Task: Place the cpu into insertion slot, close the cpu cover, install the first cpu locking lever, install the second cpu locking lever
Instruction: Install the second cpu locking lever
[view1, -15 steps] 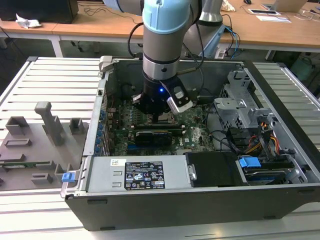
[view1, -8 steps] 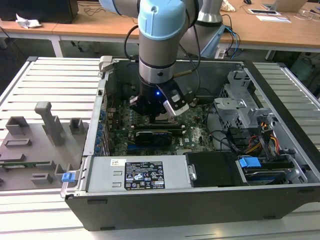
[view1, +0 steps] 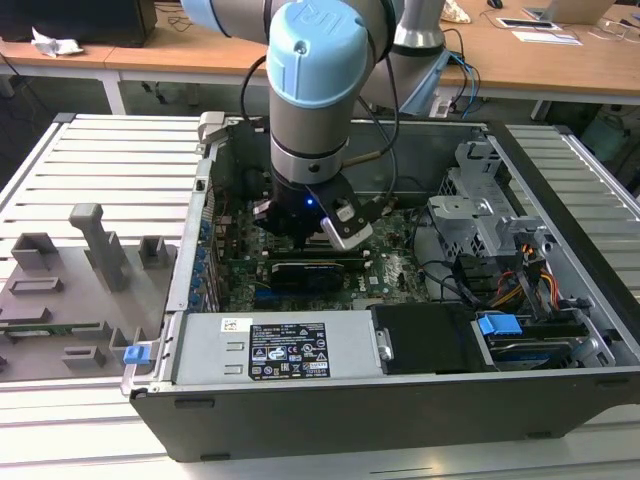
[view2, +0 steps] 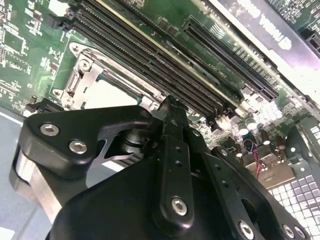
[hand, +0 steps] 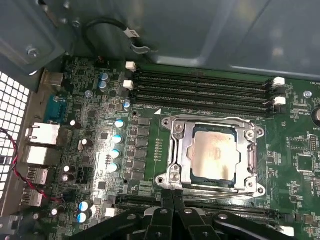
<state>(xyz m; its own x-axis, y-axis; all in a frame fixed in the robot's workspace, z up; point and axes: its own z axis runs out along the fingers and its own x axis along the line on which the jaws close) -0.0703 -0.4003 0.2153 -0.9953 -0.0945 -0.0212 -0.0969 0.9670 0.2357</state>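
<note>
In the first wrist view the cpu (hand: 214, 152) lies flat in the insertion slot (hand: 215, 180), its pale metal top showing through the window of the cpu cover (hand: 181, 150). The silvery cover lies down over the socket. A thin metal lever rod (hand: 225, 195) runs along the socket edge nearest my fingertips. My gripper (hand: 172, 194) is shut, its black fingers pressed together, with the tips right at that edge of the cover frame. In the second wrist view the gripper (view2: 172, 106) stands just beside the cpu (view2: 112, 95). From outside, the gripper (view1: 305, 232) reaches down into the open computer case.
Black memory slots (hand: 200, 87) run along the far side of the socket. A long black expansion card (view1: 305, 270), the power supply (view1: 280, 350) and a drive cage (view1: 480, 215) crowd the case. A grey fixture plate (view1: 70, 290) lies on the exterior view's left.
</note>
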